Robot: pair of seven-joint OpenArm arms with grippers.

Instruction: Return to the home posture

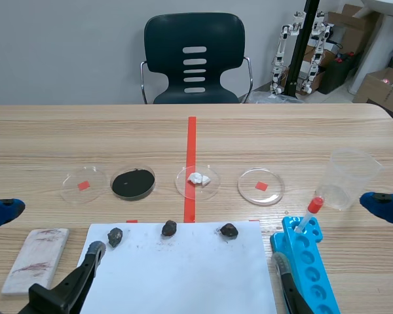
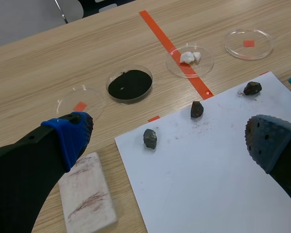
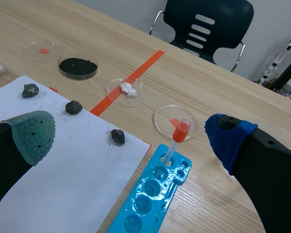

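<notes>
Pale wooden counter (image 1: 354,131), with an empty chair (image 1: 194,59) at the upper centre of the scene view. I judge homing to be nearly complete, as both arms sit low at the lower left and lower right corners. My next move calls only for settling the joints, clear of the white paper (image 1: 183,275) and the blue tube rack (image 1: 311,268). Left tool (image 2: 169,141) and right tool (image 3: 131,136) are spread and hold nothing. Each long axis points toward the frame's top, tilted downward.

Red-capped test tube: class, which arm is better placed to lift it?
Right, probably: the red-capped clear test tube, in the blue plastic rack, stands ahead of the open right gripper, far from the left gripper.
</notes>
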